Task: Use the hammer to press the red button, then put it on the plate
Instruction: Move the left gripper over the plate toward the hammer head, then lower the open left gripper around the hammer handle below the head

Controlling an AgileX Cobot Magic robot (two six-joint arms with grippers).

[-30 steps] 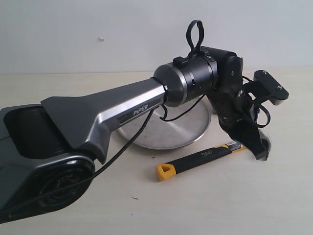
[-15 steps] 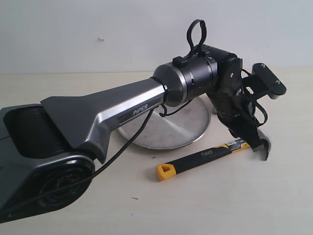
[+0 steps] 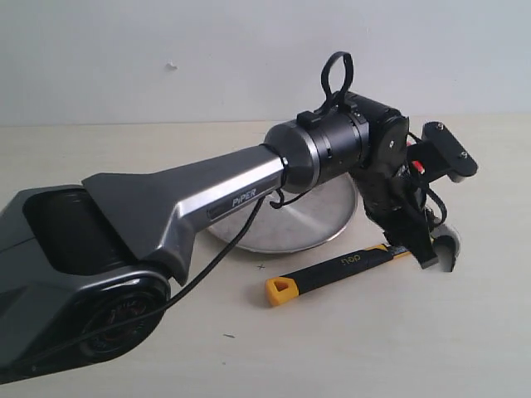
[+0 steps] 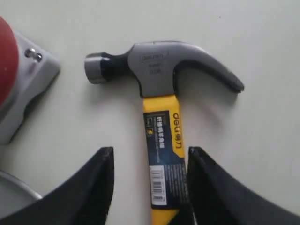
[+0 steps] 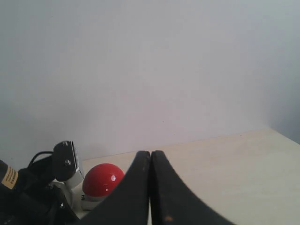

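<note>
The hammer (image 3: 340, 266) lies flat on the table in front of the plate (image 3: 314, 222), its yellow end toward the near left. In the left wrist view its dark steel head (image 4: 159, 65) points toward the red button (image 4: 5, 61) on its grey base (image 4: 29, 89). My left gripper (image 3: 438, 253) is open over the yellow neck (image 4: 161, 126), one black finger (image 4: 89, 187) clear of the handle and the other close against it. My right gripper (image 5: 151, 153) is shut and empty, well away from the red button (image 5: 103, 180).
The left arm reaches across the plate from the near left and hides much of it. The plate's rim (image 4: 11, 185) lies close to the button's base. A pale wall stands behind the table.
My left gripper has opened over the hammer's neck and its wrist has turned a little. The hammer has stayed where it lay. The right gripper is unchanged.
</note>
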